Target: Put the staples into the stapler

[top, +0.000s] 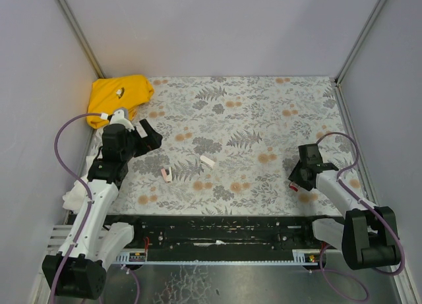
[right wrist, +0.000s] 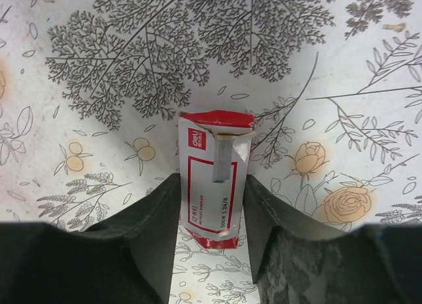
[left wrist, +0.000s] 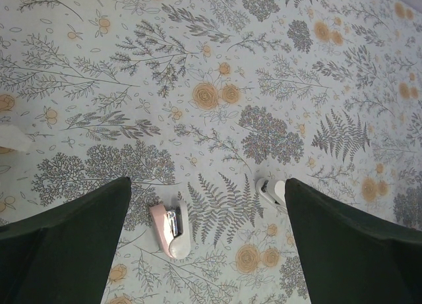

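Observation:
The stapler [left wrist: 170, 228], pink and white with a dark metal part, lies flat on the floral table cover [left wrist: 217, 66]; it shows small in the top view [top: 166, 174]. My left gripper [left wrist: 208, 251] hovers over it, wide open, the stapler nearer its left finger. A red-and-white box [right wrist: 212, 179] lies on the table at the right. A grey strip of staples [right wrist: 223, 159] sticks out of its torn far end and rests on its label. My right gripper [right wrist: 212, 251] straddles the box, both fingers against its long sides.
A small white piece [left wrist: 271, 190] with a dark part lies by the left gripper's right finger, seen also from above [top: 208, 161]. A yellow cloth [top: 120, 96] is bunched in the far left corner. Grey walls close in the table on three sides.

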Robot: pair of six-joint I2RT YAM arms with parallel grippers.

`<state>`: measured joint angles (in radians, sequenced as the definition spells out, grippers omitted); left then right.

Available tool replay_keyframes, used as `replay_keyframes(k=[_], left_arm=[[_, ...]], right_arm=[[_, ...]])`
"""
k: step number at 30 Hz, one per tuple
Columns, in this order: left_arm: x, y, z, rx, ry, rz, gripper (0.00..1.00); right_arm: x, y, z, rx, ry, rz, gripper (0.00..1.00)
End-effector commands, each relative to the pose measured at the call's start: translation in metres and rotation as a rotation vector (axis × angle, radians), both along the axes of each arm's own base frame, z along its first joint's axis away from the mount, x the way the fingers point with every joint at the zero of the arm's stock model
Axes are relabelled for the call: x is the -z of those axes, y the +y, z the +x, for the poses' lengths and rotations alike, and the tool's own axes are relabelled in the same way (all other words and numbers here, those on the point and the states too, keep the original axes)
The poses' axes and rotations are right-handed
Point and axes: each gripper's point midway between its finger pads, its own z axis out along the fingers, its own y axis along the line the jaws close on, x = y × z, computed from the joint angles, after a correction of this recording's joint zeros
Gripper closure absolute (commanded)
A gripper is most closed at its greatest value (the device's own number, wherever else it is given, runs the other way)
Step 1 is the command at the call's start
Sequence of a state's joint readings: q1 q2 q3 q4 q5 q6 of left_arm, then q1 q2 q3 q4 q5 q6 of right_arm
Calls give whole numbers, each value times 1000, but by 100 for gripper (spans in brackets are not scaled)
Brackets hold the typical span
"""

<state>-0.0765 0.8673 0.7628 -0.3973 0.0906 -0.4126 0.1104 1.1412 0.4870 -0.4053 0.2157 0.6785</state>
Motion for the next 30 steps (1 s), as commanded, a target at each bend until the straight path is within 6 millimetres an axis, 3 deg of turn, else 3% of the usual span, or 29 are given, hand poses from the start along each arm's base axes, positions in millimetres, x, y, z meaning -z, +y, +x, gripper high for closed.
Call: replay_keyframes(k=[1,7,13,17,20,22,26,30], left_arm=[[-12,-1,3,4,-23,-16,0],[-11,-5,3,22,-16,-27,0],[-8,-11,4,54,-6,-41,0],[-8,-16,3,91,-21,-50,0],[-8,-21,2,119,-30,-62,0],[-9,-27,2,153,-34,-76,0],[-8,-41,0,215,-38,-97,0],[-11,-77,-10,291,-36,-165,1]], right_arm=[[-8,16,12,-108,-35,54,56],[-29,56,32,-363,-102,94,59],[-55,135,48,-738,-157,155,58],[-53,187,41,-982,-121,104,59],[-48,214,35,-1103,-91,65,55],[-42,224,33,-1139,-71,43,47],[-42,224,28,-1126,-84,22,32],[-49,212,21,-990,-114,44,29]])
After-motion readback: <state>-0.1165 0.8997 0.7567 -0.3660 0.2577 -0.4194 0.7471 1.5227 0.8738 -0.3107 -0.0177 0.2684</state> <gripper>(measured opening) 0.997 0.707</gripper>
